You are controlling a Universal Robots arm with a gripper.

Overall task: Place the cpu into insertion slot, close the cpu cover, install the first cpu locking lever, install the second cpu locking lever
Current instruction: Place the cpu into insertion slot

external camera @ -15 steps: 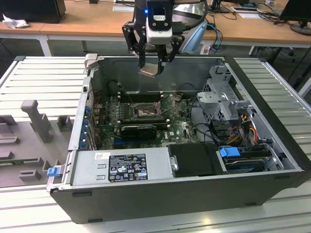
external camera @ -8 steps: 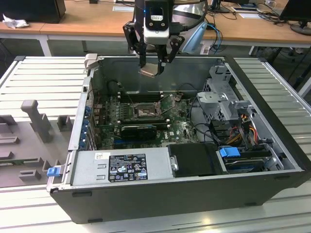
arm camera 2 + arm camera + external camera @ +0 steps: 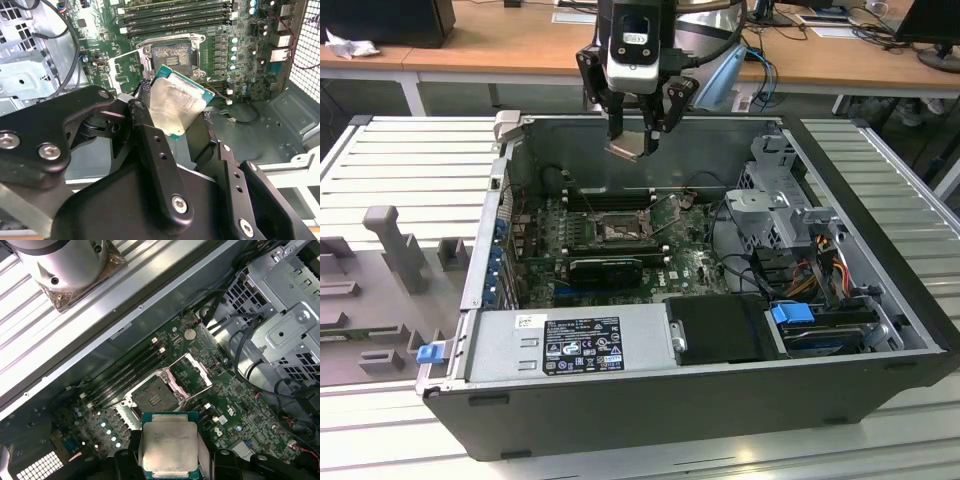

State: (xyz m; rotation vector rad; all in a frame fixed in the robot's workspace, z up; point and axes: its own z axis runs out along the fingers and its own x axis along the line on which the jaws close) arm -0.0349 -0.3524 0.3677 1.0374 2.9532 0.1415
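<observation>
Tool [image 3: 634, 136] with cpu [image 3: 169, 450] above insertion slot [image 3: 153, 397]

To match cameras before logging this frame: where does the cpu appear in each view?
Exterior view: cpu in the gripper, above the open case.
Second wrist view: cpu tilted, next to the insertion slot.
First wrist view: cpu face-on, near the insertion slot.
Shared landmark: the insertion slot.

So the open PC case [image 3: 670, 410] sits on a grey slatted metal table [image 3: 400, 150], with slats running out on both sides of it. Behind the case is a row of wooden desks [image 3: 510, 45] holding a crumpled paper [image 3: 348, 45] and a dark box [image 3: 400, 18]. Grey plastic blocks [image 3: 390, 240] sit beside the case, on the exterior view's left. Lighting's flat and even.
</observation>
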